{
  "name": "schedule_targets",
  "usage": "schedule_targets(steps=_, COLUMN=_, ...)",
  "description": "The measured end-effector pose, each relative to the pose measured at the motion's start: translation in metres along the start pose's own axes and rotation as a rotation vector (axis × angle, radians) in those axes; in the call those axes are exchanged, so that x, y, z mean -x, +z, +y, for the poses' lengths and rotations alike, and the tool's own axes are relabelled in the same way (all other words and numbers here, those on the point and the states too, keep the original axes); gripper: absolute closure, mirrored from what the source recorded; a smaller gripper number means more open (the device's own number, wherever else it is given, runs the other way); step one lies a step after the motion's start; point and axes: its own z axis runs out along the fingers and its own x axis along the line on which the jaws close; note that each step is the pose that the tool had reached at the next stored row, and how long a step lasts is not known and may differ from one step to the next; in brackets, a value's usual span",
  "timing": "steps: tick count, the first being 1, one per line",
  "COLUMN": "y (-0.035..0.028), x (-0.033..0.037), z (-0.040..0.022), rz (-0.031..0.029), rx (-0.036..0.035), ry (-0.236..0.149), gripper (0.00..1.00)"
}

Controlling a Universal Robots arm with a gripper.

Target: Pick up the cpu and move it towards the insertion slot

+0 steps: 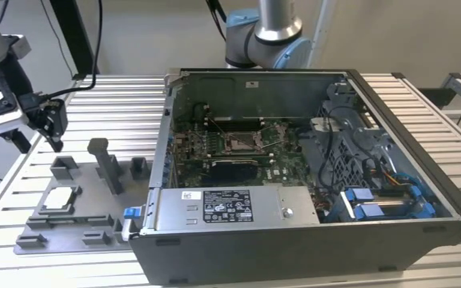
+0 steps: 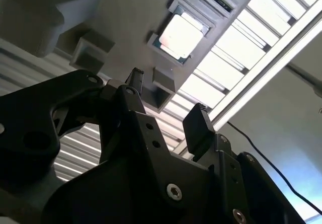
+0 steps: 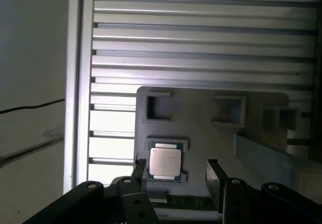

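Observation:
The cpu [image 1: 59, 198] lies silvery face up in a shallow seat on the grey fixture plate [image 1: 94, 231], at the exterior view's left. Both wrist views look down on the cpu [image 2: 181, 34] [image 3: 165, 162] in that seat. My gripper [image 1: 38, 139] hangs open well above the plate's far end and holds nothing. In both wrist views the gripper [image 2: 166, 98] [image 3: 176, 167] shows its black fingers [image 3: 213, 169] spread apart, high over the chip. The insertion slot [image 1: 244, 141], a silver-framed square socket, sits on the green board inside the open computer case [image 1: 422, 180].
Upright grey blocks [image 1: 106, 165] stand on the fixture plate between the chip and the case wall. The slatted metal table [image 1: 122, 102] runs under everything. The arm's base [image 1: 266, 36] rises behind the case. Cables and blue drive parts [image 1: 374, 201] fill the case's right side.

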Motion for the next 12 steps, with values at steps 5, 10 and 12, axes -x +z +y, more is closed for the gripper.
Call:
schedule_targets(steps=5, y=0.0061, x=-0.0005, z=-0.0003, rz=0.0001, rx=0.0000, ry=0.000, gripper=0.00)
schedule_targets(steps=10, y=0.0125, x=-0.0013, z=-0.0007, rz=0.0001, rx=0.0000, ry=0.000, gripper=0.00)
schedule_targets(steps=12, y=0.0152, x=-0.0015, z=-0.0008, rz=0.0000, rx=0.0000, ry=0.000, gripper=0.00)
